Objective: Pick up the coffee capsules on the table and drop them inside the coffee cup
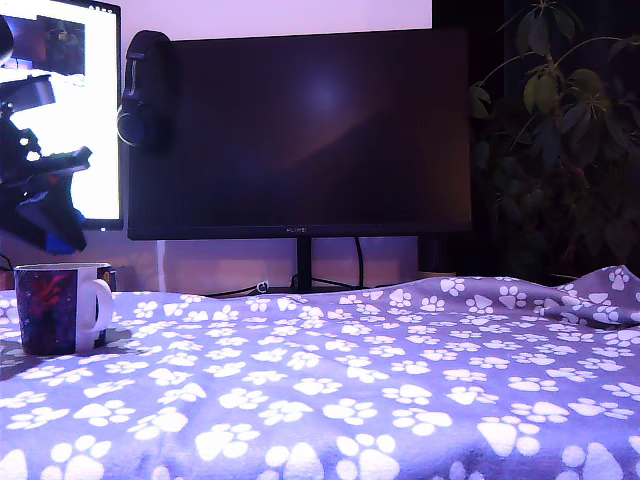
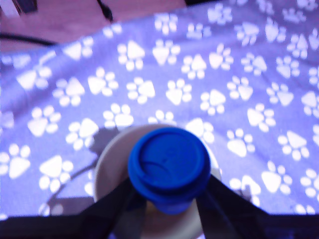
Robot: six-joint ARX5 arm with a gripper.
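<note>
In the wrist view a bright blue coffee capsule is pinched between my two dark fingers, lid facing the camera. My gripper is shut on it. Directly beneath hangs the white rim of the coffee cup, so the capsule is over the cup's mouth. In the exterior view the cup, printed dark purple with a white handle, stands at the far left on the paw-print table cloth. My gripper hovers above it, largely dark against a bright screen.
A large dark monitor stands behind the table, a lit screen to its left in the exterior view. A leafy plant fills the back right. The cloth bunches up at the right edge. Cables run along bare wood.
</note>
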